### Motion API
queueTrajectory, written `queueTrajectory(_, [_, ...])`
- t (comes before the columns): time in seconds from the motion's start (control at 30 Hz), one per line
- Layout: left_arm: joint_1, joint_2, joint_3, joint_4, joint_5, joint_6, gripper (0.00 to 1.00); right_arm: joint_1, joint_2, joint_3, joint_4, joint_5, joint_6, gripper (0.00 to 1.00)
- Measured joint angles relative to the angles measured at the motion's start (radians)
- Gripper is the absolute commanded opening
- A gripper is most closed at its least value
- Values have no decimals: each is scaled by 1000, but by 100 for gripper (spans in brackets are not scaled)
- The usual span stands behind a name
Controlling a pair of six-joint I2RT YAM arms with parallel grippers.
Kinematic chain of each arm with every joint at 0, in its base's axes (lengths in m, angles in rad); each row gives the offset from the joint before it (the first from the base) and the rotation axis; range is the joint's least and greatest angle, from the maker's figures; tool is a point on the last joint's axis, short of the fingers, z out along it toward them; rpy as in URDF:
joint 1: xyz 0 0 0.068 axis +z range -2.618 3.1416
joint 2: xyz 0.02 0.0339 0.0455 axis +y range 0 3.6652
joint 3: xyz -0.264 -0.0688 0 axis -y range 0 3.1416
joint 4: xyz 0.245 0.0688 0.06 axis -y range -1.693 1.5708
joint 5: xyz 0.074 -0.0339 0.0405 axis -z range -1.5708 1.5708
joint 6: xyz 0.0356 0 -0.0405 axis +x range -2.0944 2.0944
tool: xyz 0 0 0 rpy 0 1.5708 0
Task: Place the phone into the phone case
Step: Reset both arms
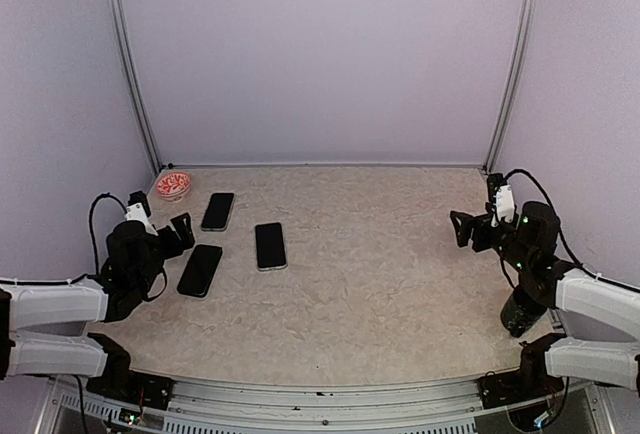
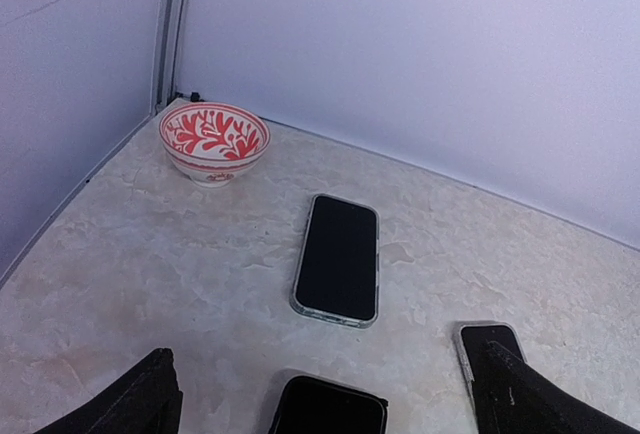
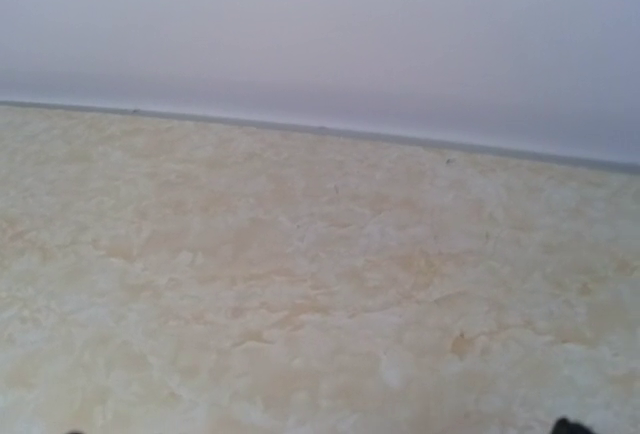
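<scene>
Three flat black rectangular phone-like slabs (image 1: 271, 246) lie apart on the beige marbled desk (image 1: 400, 284); which is the case is unclear. Left fingers (image 1: 185, 229) spread, holding nothing; right fingers (image 1: 460, 226) seemingly likewise.

A beige, marbled table (image 1: 380, 274) is carrying five small things, four gathered toward its left and a dark cylindrical one at its front right. A red-and-white patterned bowl (image 1: 173, 185) is sitting in the back left corner. Just right of it a dark phone (image 1: 217, 211) is lying flat. Another dark slab (image 1: 200, 270) is lying nearer the front edge, and a light-rimmed one (image 1: 270, 246) is resting beside it, toward the middle.
</scene>
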Motion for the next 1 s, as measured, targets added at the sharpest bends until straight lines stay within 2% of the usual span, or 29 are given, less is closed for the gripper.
queueTrajectory(0.4, [8, -153, -52, 89, 32, 83, 99, 0, -209, -101, 17, 68, -23, 100])
queueTrajectory(1.0, [8, -245, -63, 8, -41, 84, 98, 0, -477, -224, -26, 135, -53, 100])
